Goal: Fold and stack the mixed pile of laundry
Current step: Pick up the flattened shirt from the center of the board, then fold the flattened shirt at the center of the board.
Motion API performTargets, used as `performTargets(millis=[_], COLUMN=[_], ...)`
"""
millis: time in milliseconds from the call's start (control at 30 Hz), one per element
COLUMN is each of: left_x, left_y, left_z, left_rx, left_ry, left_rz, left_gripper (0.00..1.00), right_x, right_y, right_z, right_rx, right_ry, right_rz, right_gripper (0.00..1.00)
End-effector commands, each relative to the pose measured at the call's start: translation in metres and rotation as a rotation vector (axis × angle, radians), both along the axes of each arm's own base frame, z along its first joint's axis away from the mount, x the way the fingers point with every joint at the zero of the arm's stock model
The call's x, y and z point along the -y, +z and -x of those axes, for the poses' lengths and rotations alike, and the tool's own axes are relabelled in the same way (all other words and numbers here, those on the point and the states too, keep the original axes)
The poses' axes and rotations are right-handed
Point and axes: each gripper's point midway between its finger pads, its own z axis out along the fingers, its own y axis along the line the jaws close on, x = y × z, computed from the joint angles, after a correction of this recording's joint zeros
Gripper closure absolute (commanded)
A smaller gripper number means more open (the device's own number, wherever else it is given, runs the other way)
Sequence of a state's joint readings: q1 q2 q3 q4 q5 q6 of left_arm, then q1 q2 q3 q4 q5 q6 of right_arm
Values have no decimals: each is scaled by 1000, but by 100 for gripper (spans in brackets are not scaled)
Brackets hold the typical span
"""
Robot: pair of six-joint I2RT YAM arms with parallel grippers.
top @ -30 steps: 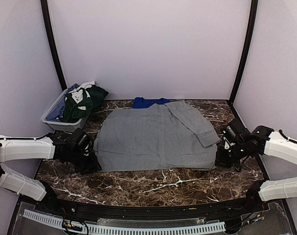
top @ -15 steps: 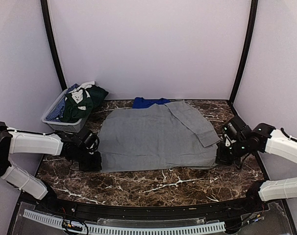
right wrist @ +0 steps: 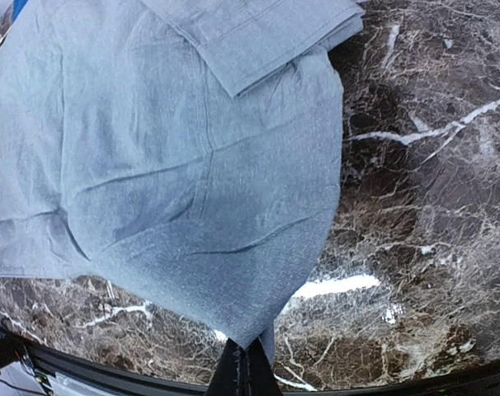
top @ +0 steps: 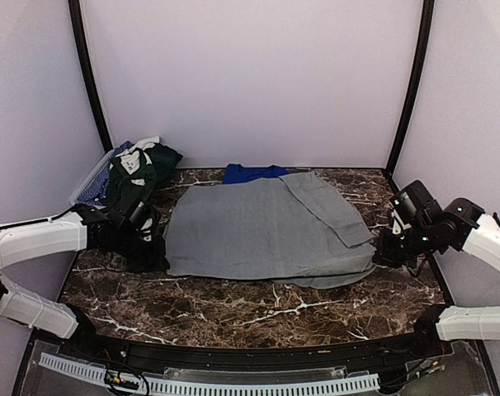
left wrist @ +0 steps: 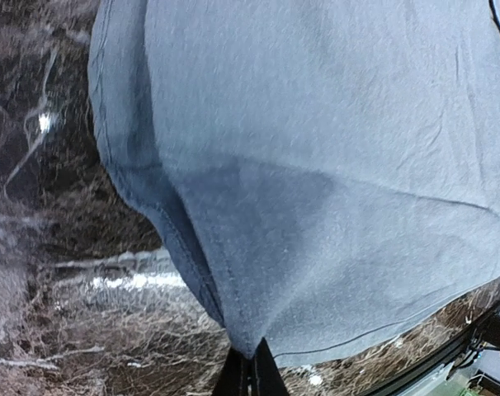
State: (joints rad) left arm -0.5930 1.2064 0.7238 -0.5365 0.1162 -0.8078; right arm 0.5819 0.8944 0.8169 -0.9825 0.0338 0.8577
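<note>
Pinching the near hem of the light-grey collared polo shirt (top: 266, 231) is where I am now. My left end effector (top: 151, 250) is closed on the shirt's near-left corner and my right end effector (top: 380, 256) is closed on its near-right corner. The shirt lies spread across the middle of the dark marble surface (top: 233, 309), with one folded-in sleeve (top: 328, 206) lying across its right side. The near edge is raised a little at both corners.

I judge this to be the start of the hem-to-collar fold on this one garment. The next move calls for lifting both corners together, keeping them level, and carrying them toward the shirt's far edge without dragging the sleeve loose.

The top view shows what my wrists mostly miss. A royal-blue T-shirt (top: 252, 172) peeks out beyond the shirt's far edge. A grey mesh basket (top: 87, 188) stands off the shirt's far-left corner, with dark-green and patterned pieces (top: 141, 172) heaped in it. The wrist views show what the arms hide from above: fingertips shut tight with cloth between them, and fabric tenting up from each pinch. The left wrist view also shows the stitched side seam running into my grip.
</note>
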Motion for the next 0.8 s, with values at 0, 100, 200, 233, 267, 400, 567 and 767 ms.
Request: performTargets(millis=[0, 100, 200, 233, 267, 400, 567, 767], left_x=[-2, -8, -12, -11, -9, 4, 8, -7], left_y=[17, 28, 34, 34, 33, 21, 5, 31], left_z=[-26, -51, -81, -87, -99, -137, -168, -171], left_rx=[10, 46, 59, 63, 61, 44, 37, 111], left_ry=[-15, 7, 14, 10, -1, -24, -17, 0], left_rz=[7, 45, 62, 63, 63, 91, 81, 27], left_gripper=[100, 100, 100, 100, 100, 100, 86, 51], right_x=[8, 11, 10, 9, 8, -2, -17, -17], right_y=[12, 16, 14, 12, 10, -5, -26, -6], right_z=[-32, -60, -91, -102, -113, -155, -191, -189], right_rx=[50, 83, 92, 91, 95, 76, 35, 55], right_ry=[1, 5, 24, 31, 42, 97, 160, 177], right_rz=[74, 79, 81, 84, 87, 71, 61, 46], right_gripper=[100, 100, 100, 100, 100, 100, 82, 32])
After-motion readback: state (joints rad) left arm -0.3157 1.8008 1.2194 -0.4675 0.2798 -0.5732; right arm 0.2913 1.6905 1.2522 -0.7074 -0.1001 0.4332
